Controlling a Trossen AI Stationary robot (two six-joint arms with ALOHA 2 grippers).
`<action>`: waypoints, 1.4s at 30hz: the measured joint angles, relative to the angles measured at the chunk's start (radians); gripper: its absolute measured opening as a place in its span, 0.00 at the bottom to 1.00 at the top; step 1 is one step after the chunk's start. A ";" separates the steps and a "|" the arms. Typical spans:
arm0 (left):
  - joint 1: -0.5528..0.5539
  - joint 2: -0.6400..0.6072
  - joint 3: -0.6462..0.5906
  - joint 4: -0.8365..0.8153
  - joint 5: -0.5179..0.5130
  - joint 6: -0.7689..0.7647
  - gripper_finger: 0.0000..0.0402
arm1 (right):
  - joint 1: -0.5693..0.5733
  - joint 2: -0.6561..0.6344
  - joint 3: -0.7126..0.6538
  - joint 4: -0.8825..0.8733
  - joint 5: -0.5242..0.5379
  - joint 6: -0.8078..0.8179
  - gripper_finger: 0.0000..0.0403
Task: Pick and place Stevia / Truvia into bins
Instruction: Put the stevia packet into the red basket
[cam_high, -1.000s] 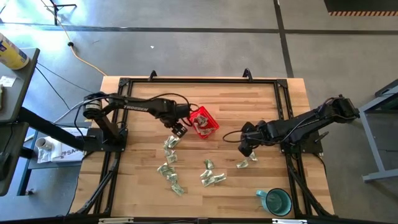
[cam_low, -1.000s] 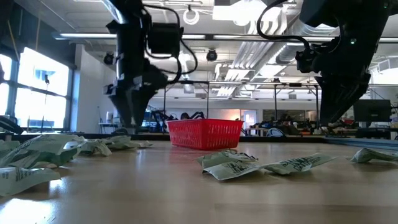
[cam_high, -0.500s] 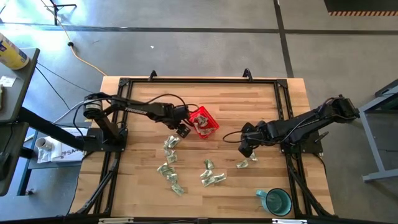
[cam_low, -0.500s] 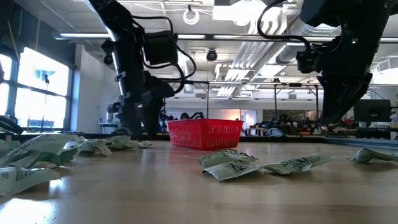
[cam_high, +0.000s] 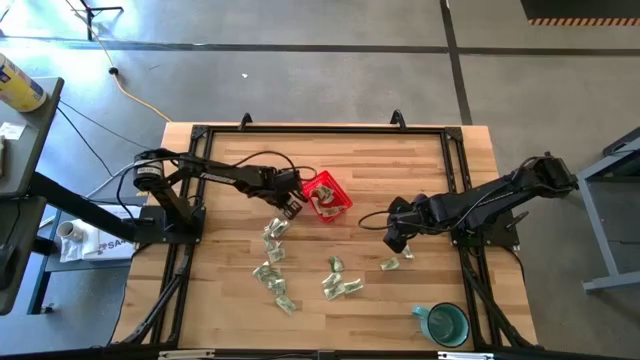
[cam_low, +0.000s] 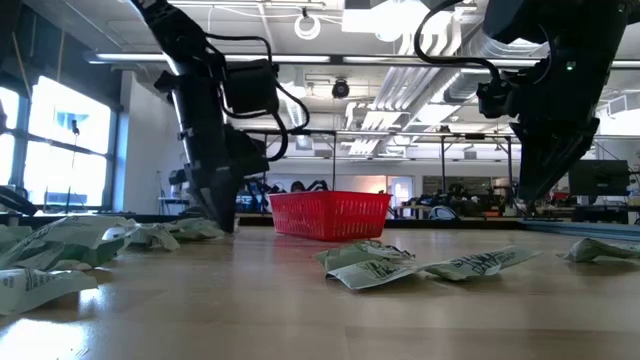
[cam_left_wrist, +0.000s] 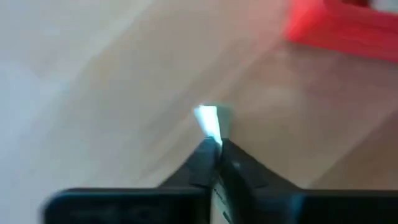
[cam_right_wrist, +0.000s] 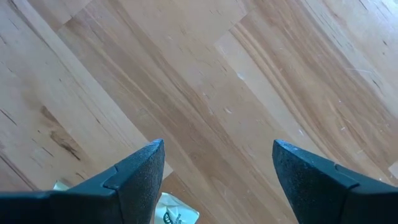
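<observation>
Several pale green and white sweetener packets (cam_high: 272, 232) lie flat and scattered on the wooden table, with more toward the near side (cam_high: 340, 288). The red mesh basket (cam_high: 328, 195) stands mid-table with packets inside. My left gripper (cam_high: 291, 207) hangs just left of the basket, shut on one packet (cam_left_wrist: 210, 119). My right gripper (cam_high: 393, 241) is open and empty above the table, with a packet (cam_high: 393, 264) on its near side that also shows in the right wrist view (cam_right_wrist: 174, 211). My left gripper pinches one end of a packet (cam_left_wrist: 212, 135) between its two fingertips. The fingers slant down from the table's left. The packet's free end sticks out past the fingertips. I cannot tell whether it touches the table.
A teal mug (cam_high: 445, 323) stands at the near right corner. A black frame (cam_high: 320, 130) runs around the tabletop. Bare wood lies between the basket and my right gripper and along the far side.
My left gripper has come down a little toward the table, and its wrist has turned slightly.
</observation>
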 joint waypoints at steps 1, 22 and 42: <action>0.008 -0.003 0.012 -0.019 -0.002 0.005 0.08 | 0.000 0.000 0.000 0.001 0.000 0.000 0.72; -0.010 0.033 0.313 0.072 0.192 0.099 0.35 | 0.000 0.000 -0.001 -0.078 -0.105 -0.028 0.72; -0.062 -0.257 0.379 -0.509 -0.068 -0.006 0.60 | 0.027 0.004 -0.003 -0.130 -0.227 -0.116 0.72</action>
